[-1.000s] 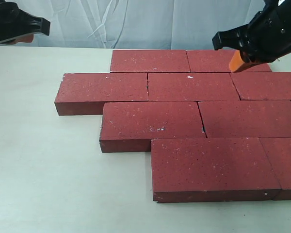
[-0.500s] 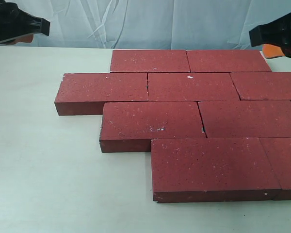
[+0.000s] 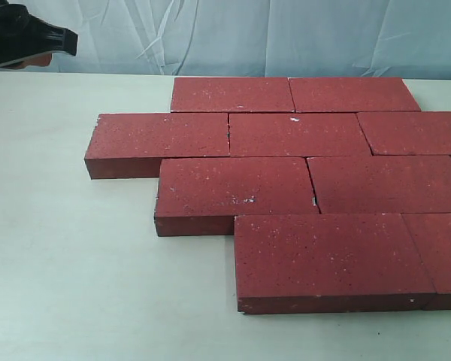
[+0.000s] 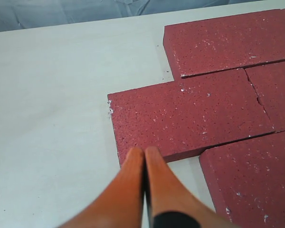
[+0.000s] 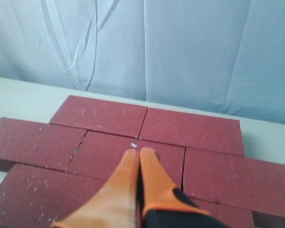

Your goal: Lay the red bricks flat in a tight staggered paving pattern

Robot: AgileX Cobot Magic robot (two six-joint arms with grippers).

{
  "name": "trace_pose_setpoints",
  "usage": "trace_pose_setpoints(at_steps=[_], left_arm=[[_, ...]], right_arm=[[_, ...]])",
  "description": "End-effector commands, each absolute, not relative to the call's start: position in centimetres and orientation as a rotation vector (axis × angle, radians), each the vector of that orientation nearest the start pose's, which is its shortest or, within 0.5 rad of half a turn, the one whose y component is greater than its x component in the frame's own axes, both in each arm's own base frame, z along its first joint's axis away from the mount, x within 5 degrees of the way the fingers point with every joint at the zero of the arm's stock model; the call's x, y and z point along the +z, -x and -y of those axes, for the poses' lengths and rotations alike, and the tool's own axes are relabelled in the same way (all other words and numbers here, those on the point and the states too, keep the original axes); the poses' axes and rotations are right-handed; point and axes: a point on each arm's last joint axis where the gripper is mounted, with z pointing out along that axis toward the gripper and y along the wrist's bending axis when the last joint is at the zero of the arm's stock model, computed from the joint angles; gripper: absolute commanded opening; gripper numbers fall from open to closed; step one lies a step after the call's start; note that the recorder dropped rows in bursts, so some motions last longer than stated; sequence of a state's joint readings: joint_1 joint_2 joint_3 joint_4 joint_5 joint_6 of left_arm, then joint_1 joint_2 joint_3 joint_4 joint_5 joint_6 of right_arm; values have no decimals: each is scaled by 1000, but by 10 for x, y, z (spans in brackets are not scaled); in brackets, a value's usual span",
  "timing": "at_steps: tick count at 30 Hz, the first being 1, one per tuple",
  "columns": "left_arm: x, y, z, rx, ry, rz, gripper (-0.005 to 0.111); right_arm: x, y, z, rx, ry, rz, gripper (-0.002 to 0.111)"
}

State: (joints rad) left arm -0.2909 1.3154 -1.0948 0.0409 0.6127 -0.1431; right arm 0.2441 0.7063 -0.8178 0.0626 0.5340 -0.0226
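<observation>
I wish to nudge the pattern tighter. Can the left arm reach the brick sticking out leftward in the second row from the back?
Probably yes: the shut left pincer hangs close to that brick, near its free end, with only bare table beside it and nothing between them.

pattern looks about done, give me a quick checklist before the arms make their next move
1. All red bricks flat on the table: ok.
2. Rows staggered: ok, each of the four rows is offset from the next.
3. Joints tight: cannot tell; thin dark lines show at two joints.
4. The left gripper empty: ok, shut on nothing.
5. The right gripper empty: ok, shut on nothing.
6. Right end of the pattern: cannot tell, cut off in the exterior view.
</observation>
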Motion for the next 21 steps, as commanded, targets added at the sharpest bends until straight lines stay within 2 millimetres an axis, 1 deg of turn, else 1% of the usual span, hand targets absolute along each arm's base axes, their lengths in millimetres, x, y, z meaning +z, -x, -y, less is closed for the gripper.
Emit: trace_pose_setpoints(at_steps=[1, 4, 21], left_arm=[[336, -272, 79, -179, -191, -2297, 0], [336, -272, 79, -179, -191, -2297, 0], [336, -272, 79, -177, -192, -2305, 0]], right_arm=[[382, -112, -28, 186, 212, -1725, -1], [376, -108, -26, 140, 231, -1670, -1], [375, -108, -26, 154, 224, -1680, -1]])
